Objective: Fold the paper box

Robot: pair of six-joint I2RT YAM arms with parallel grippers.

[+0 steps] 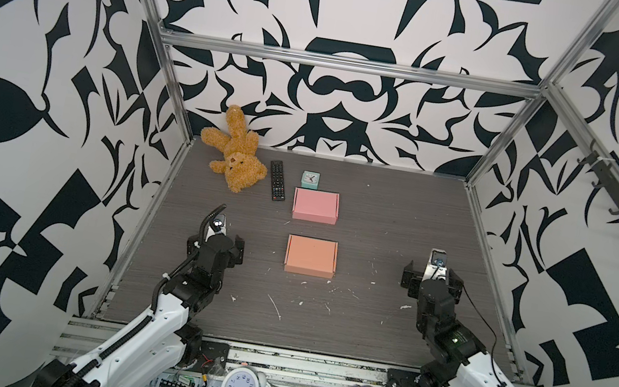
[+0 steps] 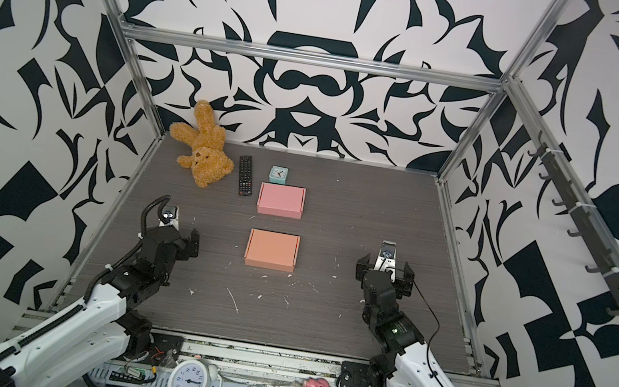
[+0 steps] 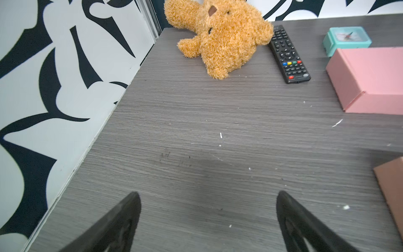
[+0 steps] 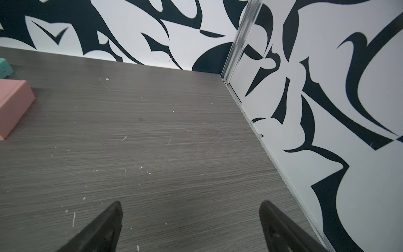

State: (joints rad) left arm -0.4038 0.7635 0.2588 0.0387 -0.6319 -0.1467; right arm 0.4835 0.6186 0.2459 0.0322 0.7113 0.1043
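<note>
At the near edge of the grey wood-grain table, both arms are bent at the elbow, rising from the front rail with their wrists tipped forward over the board. The left gripper hangs above bare tabletop, jaws spread wide with nothing between them. The right gripper is posed the same way on the opposite side. Between the two, well apart from each, the orange paper box lies closed and flat on the table. Behind it, across a gap, sits a pink paper box, also closed. Farther back are a small teal clock, a black remote and a teddy bear near the back left corner. Black-and-white patterned walls in aluminium framing enclose the table.
</note>
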